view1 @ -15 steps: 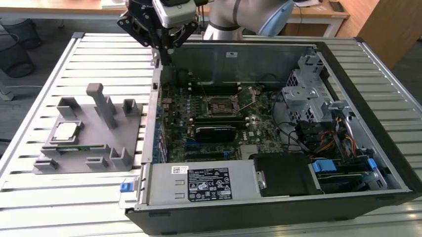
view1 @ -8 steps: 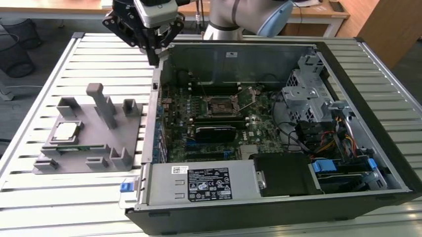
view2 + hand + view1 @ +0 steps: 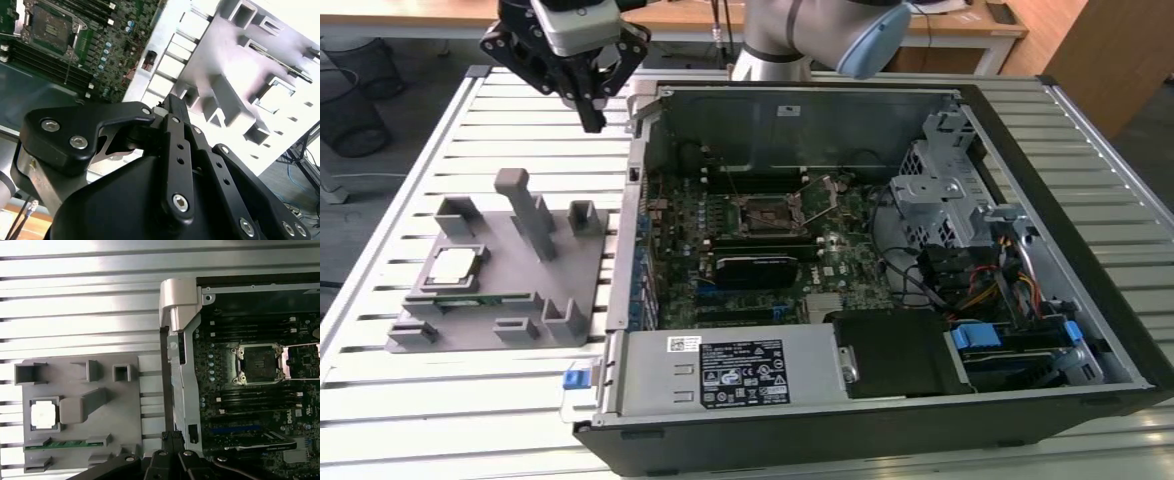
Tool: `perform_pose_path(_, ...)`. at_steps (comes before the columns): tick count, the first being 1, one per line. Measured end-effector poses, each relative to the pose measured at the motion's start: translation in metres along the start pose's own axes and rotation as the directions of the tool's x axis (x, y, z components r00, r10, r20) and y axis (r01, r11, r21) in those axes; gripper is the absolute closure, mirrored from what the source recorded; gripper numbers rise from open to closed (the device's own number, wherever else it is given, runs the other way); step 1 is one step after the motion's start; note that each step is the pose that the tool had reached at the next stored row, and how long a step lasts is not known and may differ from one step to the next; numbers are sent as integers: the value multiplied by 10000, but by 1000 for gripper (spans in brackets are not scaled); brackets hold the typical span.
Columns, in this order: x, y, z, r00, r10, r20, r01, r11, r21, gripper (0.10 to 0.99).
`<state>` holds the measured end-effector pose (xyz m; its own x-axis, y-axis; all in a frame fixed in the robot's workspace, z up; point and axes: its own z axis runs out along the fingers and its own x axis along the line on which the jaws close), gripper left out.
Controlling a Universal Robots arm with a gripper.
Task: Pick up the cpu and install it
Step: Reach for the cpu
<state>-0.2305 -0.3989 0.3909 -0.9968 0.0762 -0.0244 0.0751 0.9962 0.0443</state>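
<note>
Above the slatted table, beside the computer case's corner, the gripper hangs closed and empty. Well apart from it, the cpu lies in the grey holder, with a tall post beside it and a green memory stick alongside. The socket sits behind the case's metal wall.

**Grey, green and black on stripes**

The cpu is pale silver, the holder plain grey and the memory stick green. The motherboard is green. The case and the gripper are black. The table shows pale silver slats striped with dark gaps. A clip is blue.
</note>
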Motion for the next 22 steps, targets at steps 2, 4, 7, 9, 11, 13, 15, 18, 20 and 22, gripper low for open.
perform_pose_path(2, 62, -5, -1, 10000, -1, 1, 1, 10000, 0, 980)
perform_pose_path(4, 123, -9, -3, 10000, 0, 1, 0, 10000, 0, 980)
perform_pose_path(7, 215, -16, -5, 10000, -1, 1, 1, 10000, -1, 980)
perform_pose_path(9, 276, -21, -7, 10000, -1, 1, 1, 10000, 0, 980)
perform_pose_path(11, 338, -26, -8, 10000, 0, 1, 0, 10000, 0, 980)
perform_pose_path(13, 399, -30, -9, 10000, 1, 1, -1, 10000, -1, 980)
perform_pose_path(15, 463, -35, -11, 10000, -1, 1, 1, 10000, 0, 980)
perform_pose_path(18, 549, -42, -13, 10000, 1, 0, -1, 10000, -1, 980)
perform_pose_path(20, 591, -44, -14, 10000, 12, -24, -12, 10000, 2, 980)
perform_pose_path(22, 622, -46, -15, 10000, 23, -89, -23, 10000, 6, 980)
